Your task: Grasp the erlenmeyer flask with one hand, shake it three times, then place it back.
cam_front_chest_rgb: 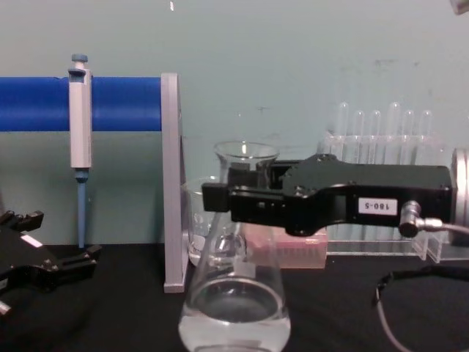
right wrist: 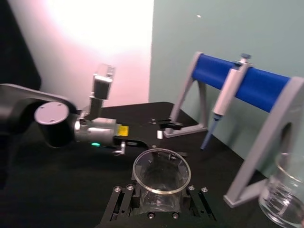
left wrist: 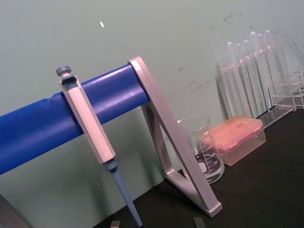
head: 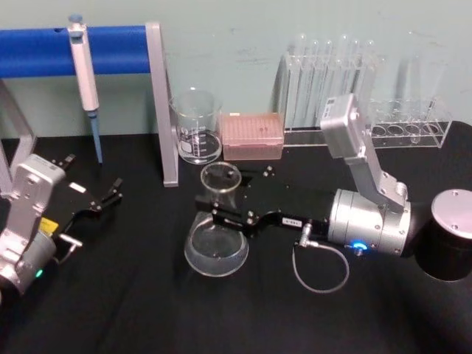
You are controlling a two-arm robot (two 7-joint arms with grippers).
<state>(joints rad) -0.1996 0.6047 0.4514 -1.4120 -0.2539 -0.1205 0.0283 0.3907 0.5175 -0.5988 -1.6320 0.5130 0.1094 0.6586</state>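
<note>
Both fingers of my right claw (head: 223,212) pinch the erlenmeyer flask (head: 216,254) by its neck, held up above the desk (head: 147,317). I judge the glass light, slick and fragile, best held under its flared rim. My left claw (head: 103,198) lies spread, left.

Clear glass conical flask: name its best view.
Chest view: the clear glass conical flask shows side-on, rim to body, with the right gripper at its neck. Head view shows it from above; right wrist view, mainly its rim. Left gripper rests at left.
</note>
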